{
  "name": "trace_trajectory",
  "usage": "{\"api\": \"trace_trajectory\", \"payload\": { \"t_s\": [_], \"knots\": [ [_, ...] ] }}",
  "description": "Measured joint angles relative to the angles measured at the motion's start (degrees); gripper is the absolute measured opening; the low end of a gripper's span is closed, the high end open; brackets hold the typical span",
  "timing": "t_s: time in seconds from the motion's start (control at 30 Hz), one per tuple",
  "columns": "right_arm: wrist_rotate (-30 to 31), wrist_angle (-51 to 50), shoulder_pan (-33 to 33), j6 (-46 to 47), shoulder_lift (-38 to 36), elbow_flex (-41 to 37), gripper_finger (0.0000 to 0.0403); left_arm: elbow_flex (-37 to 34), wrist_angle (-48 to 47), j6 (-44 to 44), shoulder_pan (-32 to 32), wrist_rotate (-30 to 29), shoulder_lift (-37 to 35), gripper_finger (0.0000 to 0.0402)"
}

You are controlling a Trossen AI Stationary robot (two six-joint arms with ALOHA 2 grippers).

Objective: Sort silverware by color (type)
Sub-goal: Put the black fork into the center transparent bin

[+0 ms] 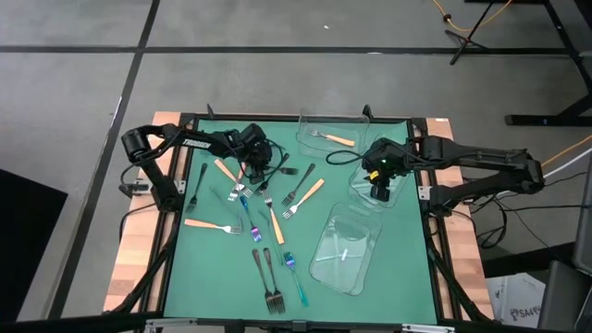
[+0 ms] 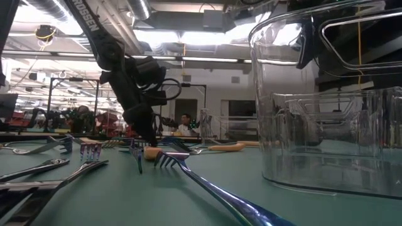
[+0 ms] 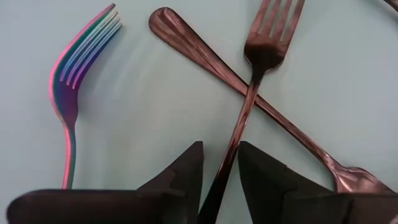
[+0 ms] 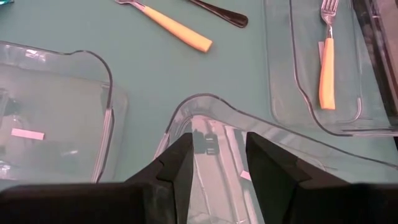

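While most of the forks are unsorted on the green mat [image 1: 213, 277], only one orange-handled fork [image 1: 335, 139] sits in a tray, the far clear tray [image 1: 305, 125]; the middle tray [image 1: 400, 190] and the near tray [image 1: 344, 250] look empty of silverware, so I'd call the sort barely started. The left gripper [image 1: 252, 165] is down over the pile at the mat's left-centre, fingers [image 3: 180, 177] open and straddling the handle of a dark fork [image 3: 252, 87] that lies crossed over a second dark fork [image 3: 205, 53], with an iridescent fork [image 3: 69, 93] just beside them; nothing is gripped yet. The right gripper [image 1: 379, 190] hangs over the middle tray, fingers [image 4: 177, 168] apart, holding nothing. Left to do: orange forks, dark ones and blue-teal ones scattered across the mat, a pair of dark forks [image 1: 270, 277] near the front edge.
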Motion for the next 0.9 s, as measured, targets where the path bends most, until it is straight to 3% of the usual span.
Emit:
{"api": "trace_trajectory", "payload": {
  "t_s": [0.43,0.9],
  "knots": [
    [0.0,2.9,0.0,0.0,0.0,0.0,0.0136,0.0,0.2,-0.1,0.0,-0.4,0.1,0.0012],
    [0.0,8.1,0.0,3.7,0.0,0.0,0.0136,-0.3,-0.5,-7.4,-0.7,0.0,-3.9,0.0013]
  ]
}}
